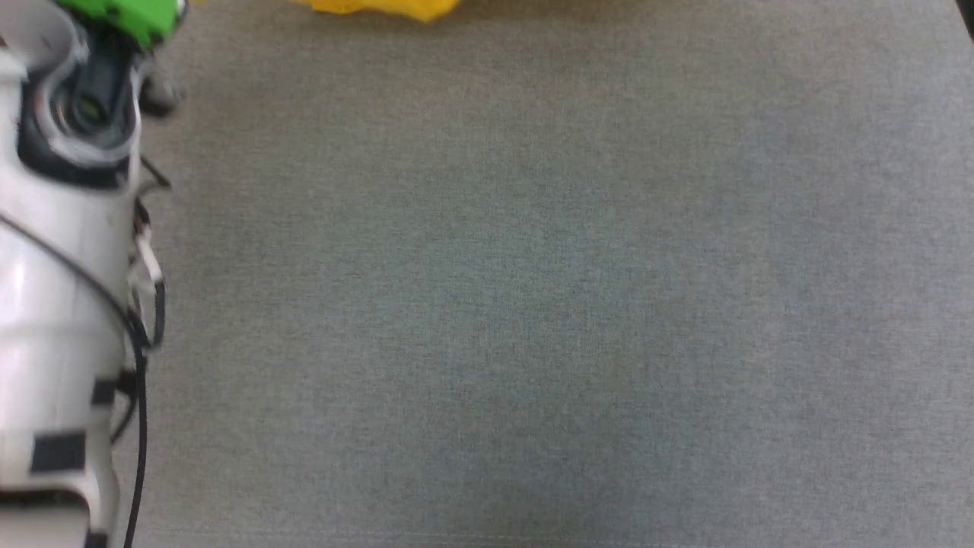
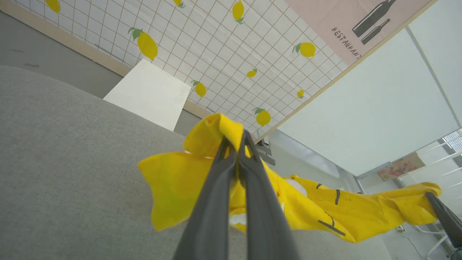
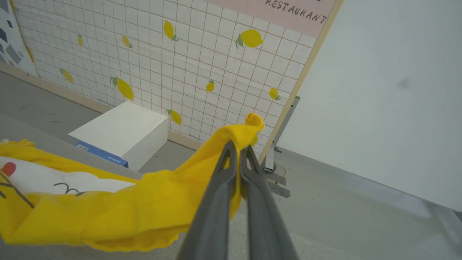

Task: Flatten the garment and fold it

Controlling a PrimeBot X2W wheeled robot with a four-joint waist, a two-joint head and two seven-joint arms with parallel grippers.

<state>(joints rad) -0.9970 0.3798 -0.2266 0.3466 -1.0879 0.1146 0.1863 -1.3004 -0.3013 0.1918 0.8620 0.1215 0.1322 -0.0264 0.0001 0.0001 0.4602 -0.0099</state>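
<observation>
The garment is a yellow T-shirt [image 2: 325,211] with black stripes and white patches, held up off the grey table and stretched between both grippers. My left gripper [image 2: 236,139] is shut on a bunched yellow corner of it. At the right edge of the left wrist view, the other gripper's dark finger [image 2: 445,216] holds the far end. In the right wrist view my right gripper [image 3: 238,148] is shut on a rolled edge of the T-shirt [image 3: 119,213], whose white patch and red dot show at the left. A strip of the T-shirt [image 1: 380,6] peeks in at the head view's top edge.
The grey cloth-covered table [image 1: 533,304] spreads across the head view, with my pale left forearm [image 1: 61,266] along its left side. Beyond the table stand a white box [image 3: 122,131], a lemon-patterned tiled wall [image 3: 180,61] and a metal stand [image 3: 278,144].
</observation>
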